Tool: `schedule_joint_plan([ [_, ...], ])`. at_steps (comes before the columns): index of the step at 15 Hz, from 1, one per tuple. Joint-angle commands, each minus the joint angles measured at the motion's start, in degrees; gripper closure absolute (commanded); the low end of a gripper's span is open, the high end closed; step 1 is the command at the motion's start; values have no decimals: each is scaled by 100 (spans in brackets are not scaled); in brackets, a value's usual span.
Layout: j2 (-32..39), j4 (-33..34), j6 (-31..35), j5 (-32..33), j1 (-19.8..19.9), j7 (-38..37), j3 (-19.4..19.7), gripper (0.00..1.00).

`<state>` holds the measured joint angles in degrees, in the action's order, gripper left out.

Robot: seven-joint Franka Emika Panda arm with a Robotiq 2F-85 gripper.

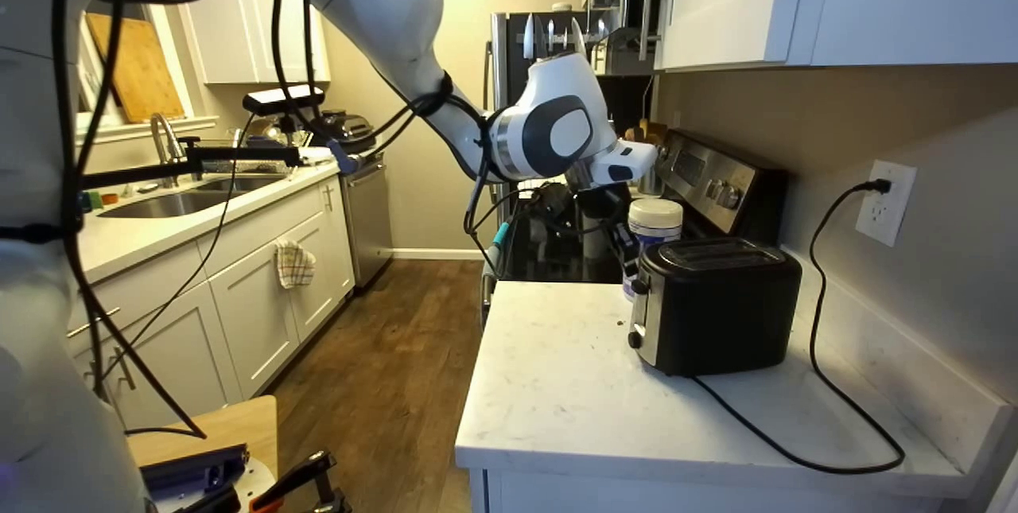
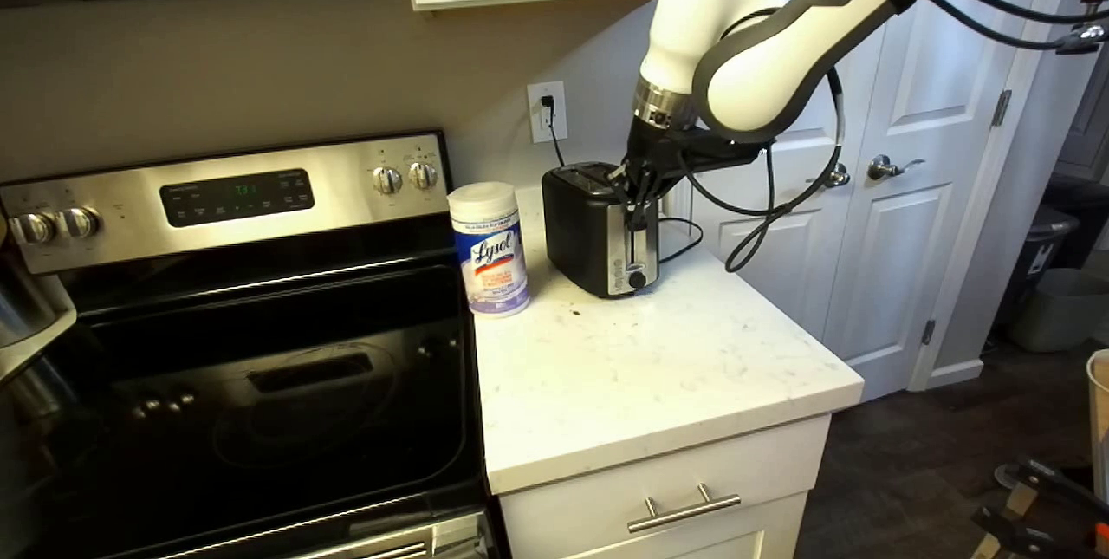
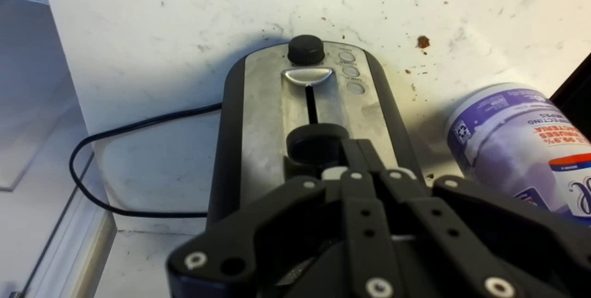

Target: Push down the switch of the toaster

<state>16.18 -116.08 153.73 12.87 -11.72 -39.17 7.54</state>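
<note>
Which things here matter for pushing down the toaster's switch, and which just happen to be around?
Part of the job:
toaster
black switch on its front
robot's gripper, beside the switch

Just around:
tub of wipes
stove
checked towel
wooden board by the window

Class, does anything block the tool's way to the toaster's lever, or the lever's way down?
Nothing visible does. The tool is right at the lever with nothing seen between, and the slot below looks clear in the wrist view.
</note>
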Motion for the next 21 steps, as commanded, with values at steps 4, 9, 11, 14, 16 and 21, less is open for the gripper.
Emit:
schedule_joint_plan([
  [4, -143, -177, 78, 592, -81, -680, 178, 100],
  [9, 43, -132, 233, 308, 72, -439, 20, 100],
  [11, 118, -117, 238, 238, 90, -425, -2, 100],
  [14, 216, -86, 192, 166, 114, -397, 4, 100],
  [16, 282, -74, 192, 113, 151, -377, 18, 100],
  [21, 526, 1, 143, -344, 314, -195, -78, 100],
])
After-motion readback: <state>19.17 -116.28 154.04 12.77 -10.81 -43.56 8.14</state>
